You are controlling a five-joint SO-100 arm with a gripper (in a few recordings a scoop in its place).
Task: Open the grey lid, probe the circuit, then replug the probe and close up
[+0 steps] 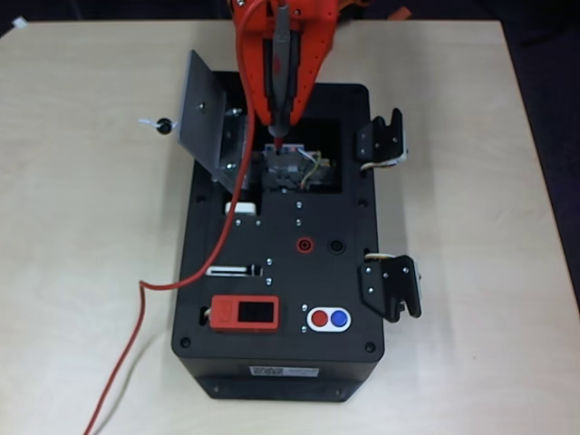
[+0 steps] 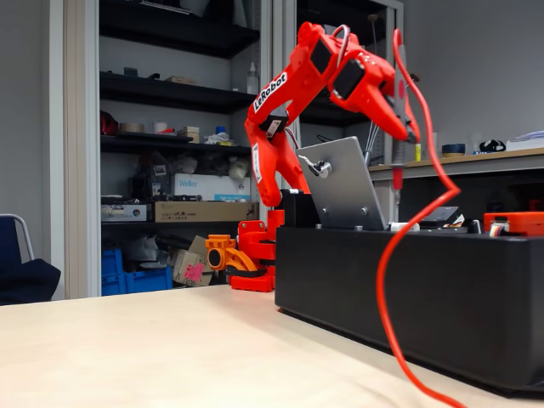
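The grey lid (image 1: 210, 122) stands swung open at the left side of the recess, its black knob (image 1: 164, 126) pointing outward; in the fixed view the lid (image 2: 344, 183) tilts upright on top of the box. My orange gripper (image 1: 279, 116) reaches in from the top edge and is shut on the probe (image 1: 282, 63), which points down with its tip at the circuit (image 1: 297, 169) in the recess. I cannot tell whether the tip touches. In the fixed view the gripper (image 2: 406, 126) holds the probe (image 2: 397, 157) vertical. Its red wire (image 1: 145, 299) trails off the box to the lower left.
The black box (image 1: 208, 272) carries a red socket (image 1: 305, 245), a black socket (image 1: 337, 246), a red display module (image 1: 245, 313) and a red-and-blue button pair (image 1: 328, 319). Two black latches (image 1: 381, 140) (image 1: 391, 288) stick out on its right side. The wire lies across the table on the left.
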